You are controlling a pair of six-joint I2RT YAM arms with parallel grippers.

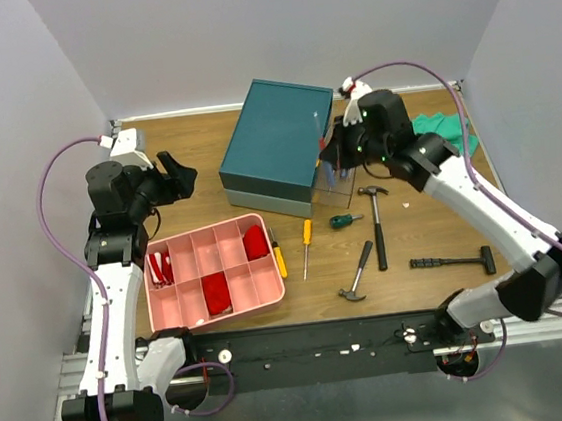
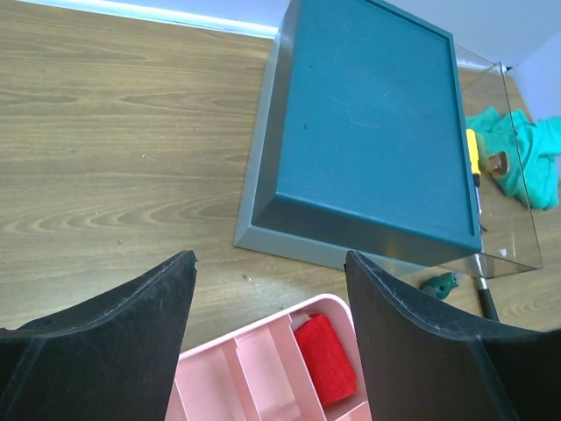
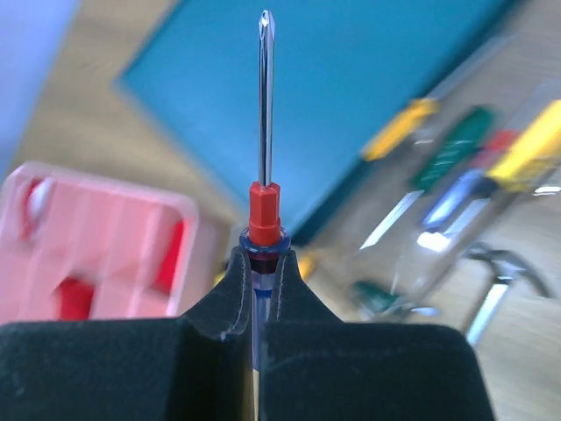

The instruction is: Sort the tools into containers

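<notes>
Above the wooden table [image 1: 193, 139] the right gripper [image 3: 260, 263] is closed tight on a screwdriver [image 3: 264, 105], shaft pointing straight out, just over the clear drawer [image 1: 344, 189] of the teal box [image 1: 279, 140]. The left gripper [image 2: 270, 263], wide open, empty, is farther.

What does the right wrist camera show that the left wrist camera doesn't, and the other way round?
Only the right wrist view shows the right gripper shut on a screwdriver with a red collar, its shaft pointing up the frame. Only the left wrist view shows the left gripper, open and holding nothing, and a green cloth. Both views show the teal box and the pink tray.
</notes>
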